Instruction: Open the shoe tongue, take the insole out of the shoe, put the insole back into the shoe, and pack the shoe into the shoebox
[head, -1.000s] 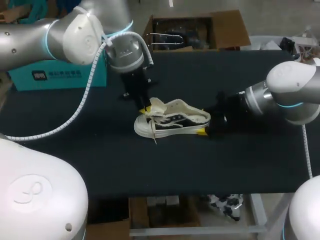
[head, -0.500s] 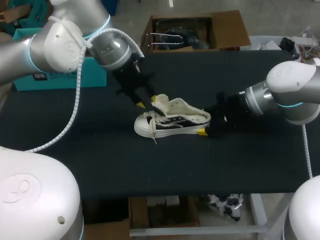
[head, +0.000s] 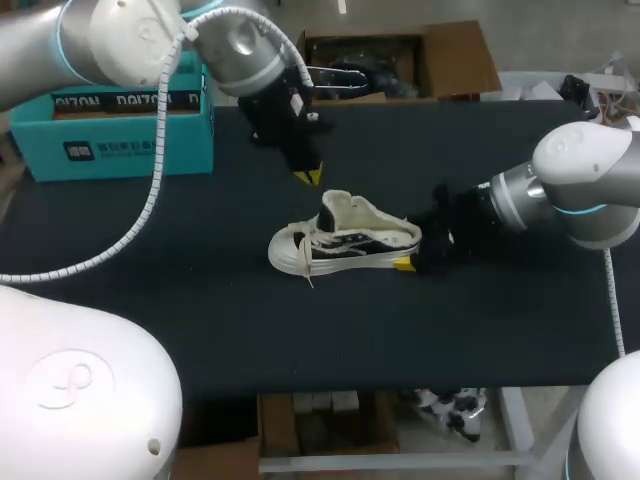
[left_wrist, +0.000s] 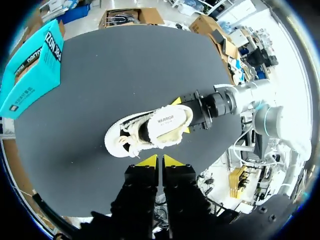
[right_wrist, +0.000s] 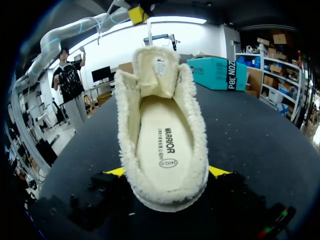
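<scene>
Table: everything we list rests on or hangs over it.
Shoe: near the middle on its sole, toe to our left, heel to our right.
Insole: inside the shoe.
Tongue: upright at the toe end of the opening.
Shoebox: far left corner, well apart from the shoe.
Left gripper: above the table behind the shoe, right of the shoebox, touching neither.
Right gripper: at the shoe's right end, one finger against each side of the heel.
</scene>
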